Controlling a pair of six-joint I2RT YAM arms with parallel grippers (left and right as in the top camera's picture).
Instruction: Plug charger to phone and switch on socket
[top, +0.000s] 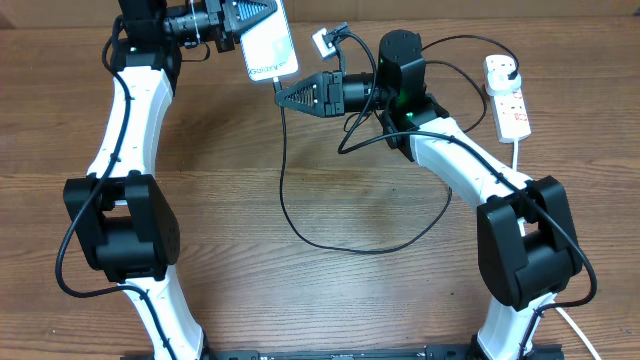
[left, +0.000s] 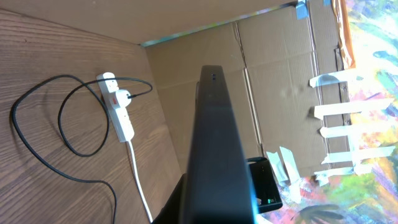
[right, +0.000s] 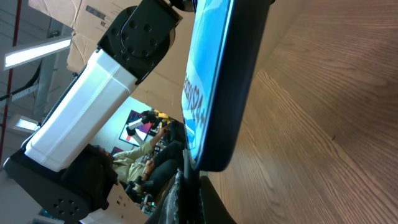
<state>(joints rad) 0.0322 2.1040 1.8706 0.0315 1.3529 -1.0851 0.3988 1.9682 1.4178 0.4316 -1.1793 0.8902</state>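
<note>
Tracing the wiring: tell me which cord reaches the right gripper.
The thin black charger, looping from the socket to the right gripper; the thick white cord only runs off the socket toward the near edge.

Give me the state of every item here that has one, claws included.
Slim light-screened smartphone: screen lit, gripped off the table.
Thin black charger cable: plug in strip, tip at phone's edge, insertion unclear.
White oblong power strip: lying flat, switch position unreadable.
Left claw: shut on smartphone.
Right claw: shut on cable tip.
</note>
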